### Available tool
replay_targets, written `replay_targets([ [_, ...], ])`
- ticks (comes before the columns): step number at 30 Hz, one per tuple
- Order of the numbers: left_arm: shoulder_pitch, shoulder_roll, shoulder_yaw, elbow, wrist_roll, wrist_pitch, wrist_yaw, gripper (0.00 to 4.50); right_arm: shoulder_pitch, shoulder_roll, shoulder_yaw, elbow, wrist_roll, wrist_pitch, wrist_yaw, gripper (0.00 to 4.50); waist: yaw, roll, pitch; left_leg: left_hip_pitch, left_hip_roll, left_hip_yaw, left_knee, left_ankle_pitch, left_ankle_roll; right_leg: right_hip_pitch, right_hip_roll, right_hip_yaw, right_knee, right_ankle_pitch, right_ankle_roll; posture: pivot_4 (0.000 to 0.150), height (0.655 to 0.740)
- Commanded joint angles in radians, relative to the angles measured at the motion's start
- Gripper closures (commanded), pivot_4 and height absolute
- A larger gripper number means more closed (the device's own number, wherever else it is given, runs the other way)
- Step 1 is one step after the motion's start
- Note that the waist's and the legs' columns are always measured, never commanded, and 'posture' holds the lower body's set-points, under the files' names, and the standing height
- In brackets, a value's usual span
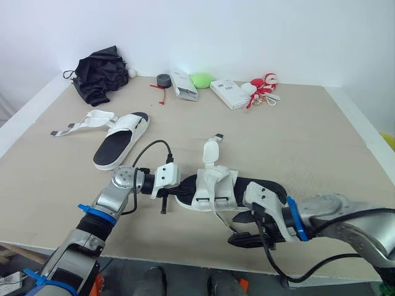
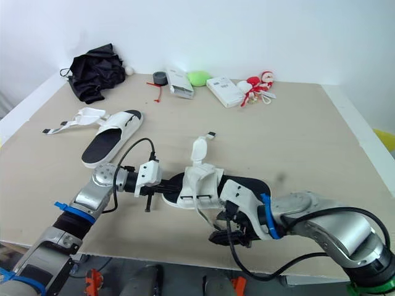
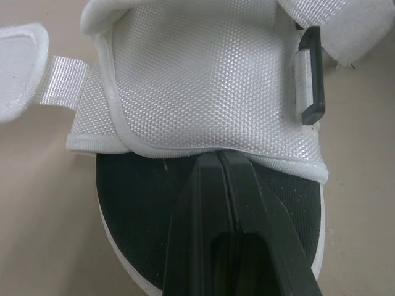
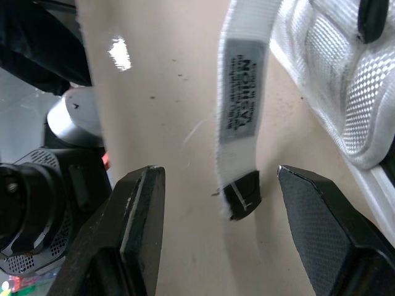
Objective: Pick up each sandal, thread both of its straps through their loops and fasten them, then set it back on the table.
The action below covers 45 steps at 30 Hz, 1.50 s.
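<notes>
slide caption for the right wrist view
Open right pincer with the sandal's loose strap tip between its fingers.

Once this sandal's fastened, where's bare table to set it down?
Widest bare stretch: the table's right half, bordered by the Santa toy behind and the right pincer in front. Also the middle strip between the near sandal and the white box. Crowded: the left, by the second sandal, and the back row.
</notes>
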Motion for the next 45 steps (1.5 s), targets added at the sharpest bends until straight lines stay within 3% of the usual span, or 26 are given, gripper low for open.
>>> replay_targets([
  [1,0.089,0.031,-0.093,0.047,0.086,0.071,-0.031,4.5,-0.06,0.058,-0.001,-0.006,0.01,0.089,-0.073,1.34,0.0,0.0,0.0,0.0,0.0,0.0,0.0,-0.001,0.0,0.001,0.0,0.0,0.0,0.0,0.002,0.15,0.738],
  [10,0.076,0.029,-0.097,0.04,0.085,0.089,-0.039,4.5,-0.114,0.15,0.0,0.015,-0.008,0.228,-0.172,1.34,-0.001,0.0,-0.002,-0.001,0.0,-0.002,0.0,-0.004,0.002,0.002,0.002,0.0,0.001,-0.002,0.003,0.15,0.738],
  [13,0.072,0.025,-0.099,0.045,0.087,0.086,-0.039,4.5,-0.108,0.14,-0.021,-0.001,0.002,0.243,-0.17,2.05,-0.001,0.0,-0.002,-0.001,0.0,-0.002,0.0,-0.004,0.002,0.002,0.002,0.0,0.001,-0.002,0.003,0.15,0.738],
  [15,0.069,0.024,-0.099,0.05,0.087,0.084,-0.039,4.5,-0.109,0.138,-0.025,-0.007,0.007,0.246,-0.166,3.15,-0.001,0.0,-0.002,-0.001,0.0,-0.001,0.0,-0.005,0.003,0.002,0.002,0.0,0.001,-0.002,0.003,0.15,0.738],
  [17,0.065,0.02,-0.098,0.056,0.089,0.082,-0.038,4.5,-0.114,0.138,-0.028,-0.006,0.009,0.245,-0.161,3.73,-0.001,0.0,-0.002,-0.001,0.0,-0.002,0.0,-0.005,0.003,0.002,0.002,0.0,0.001,-0.002,0.003,0.15,0.738],
  [18,0.064,0.018,-0.098,0.059,0.089,0.079,-0.037,4.5,-0.117,0.137,-0.028,-0.004,0.009,0.243,-0.158,4.34,-0.001,0.0,-0.002,-0.001,0.0,-0.002,0.0,-0.005,0.003,0.002,0.002,0.0,0.001,-0.002,0.003,0.15,0.738],
  [19,0.062,0.016,-0.098,0.062,0.09,0.078,-0.037,4.5,-0.12,0.135,-0.03,-0.003,0.012,0.239,-0.153,4.44,-0.001,0.0,-0.002,-0.001,0.0,-0.002,0.0,-0.005,0.003,0.002,0.002,0.0,0.001,-0.002,0.003,0.15,0.738],
  [25,0.04,0.017,-0.098,0.085,0.102,0.057,-0.039,4.5,-0.129,0.168,-0.075,0.019,0.056,0.243,-0.123,4.44,-0.001,0.0,-0.002,-0.001,0.0,-0.001,0.002,-0.005,0.003,0.002,0.001,0.0,0.001,-0.002,0.002,0.15,0.738],
  [28,0.03,0.026,-0.11,0.095,0.125,0.026,-0.042,4.5,-0.162,0.299,-0.245,0.099,0.21,0.333,-0.105,4.44,-0.001,-0.001,-0.003,-0.001,0.0,-0.002,0.002,-0.005,0.003,0.003,0.002,0.0,0.001,-0.001,0.002,0.15,0.738],
  [32,0.024,0.027,-0.116,0.11,0.139,-0.005,-0.039,4.5,-0.2,0.372,-0.38,0.194,0.394,0.391,-0.12,4.44,0.0,0.0,-0.003,-0.001,0.001,-0.003,0.002,-0.004,0.004,0.004,0.003,0.0,0.001,0.0,0.003,0.15,0.738],
  [36,0.016,0.028,-0.124,0.124,0.163,-0.052,-0.029,4.5,-0.265,0.401,-0.459,0.324,0.527,0.394,-0.222,4.44,0.0,0.001,-0.003,-0.001,0.0,-0.002,0.002,-0.004,0.004,0.004,0.002,0.0,0.001,0.0,0.003,0.15,0.738],
  [45,-0.013,-0.018,-0.091,0.203,0.155,-0.168,0.022,4.5,-0.377,0.469,-0.47,0.605,0.54,0.394,-0.536,4.44,0.001,0.003,-0.003,0.0,0.0,0.002,0.002,0.001,0.013,0.002,-0.001,0.0,0.001,0.001,-0.002,0.15,0.738],
])
